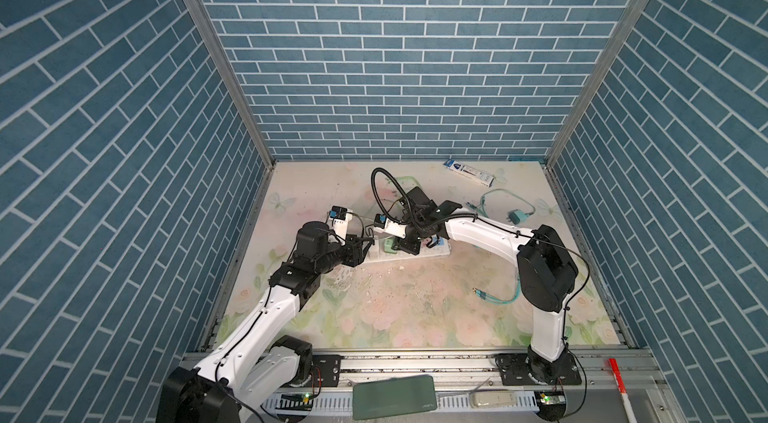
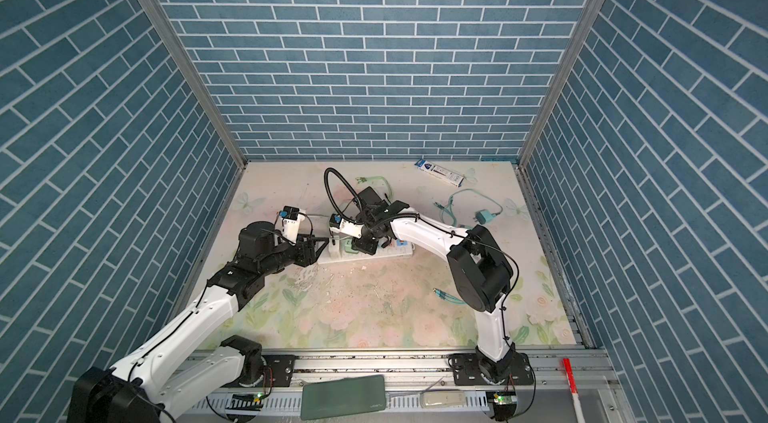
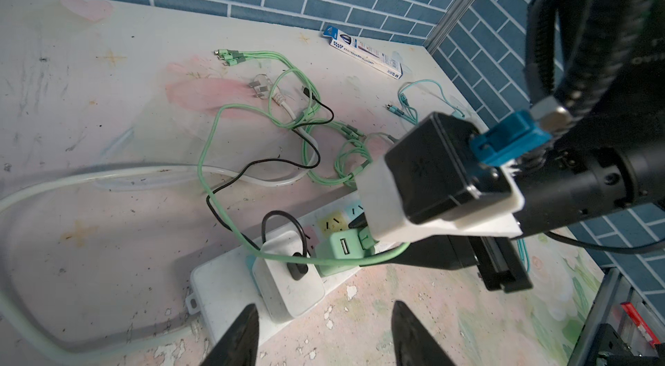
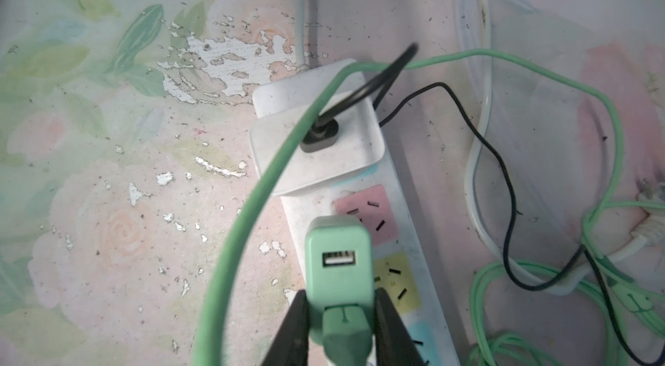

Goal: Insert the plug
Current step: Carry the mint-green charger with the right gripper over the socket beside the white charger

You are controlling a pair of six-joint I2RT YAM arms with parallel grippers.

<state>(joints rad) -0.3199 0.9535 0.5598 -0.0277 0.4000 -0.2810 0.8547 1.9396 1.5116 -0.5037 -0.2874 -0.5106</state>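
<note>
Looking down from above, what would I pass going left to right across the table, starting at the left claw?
Left gripper → green charger → pen box → turquoise adapter

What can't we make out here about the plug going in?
- Right wrist view: green adapter, in right gripper, hides its own prongs; seating in power strip unclear.
- Both top views: adapter small, half under that gripper.
- Left wrist view: right wrist camera blocks the strip's far sockets.
</note>
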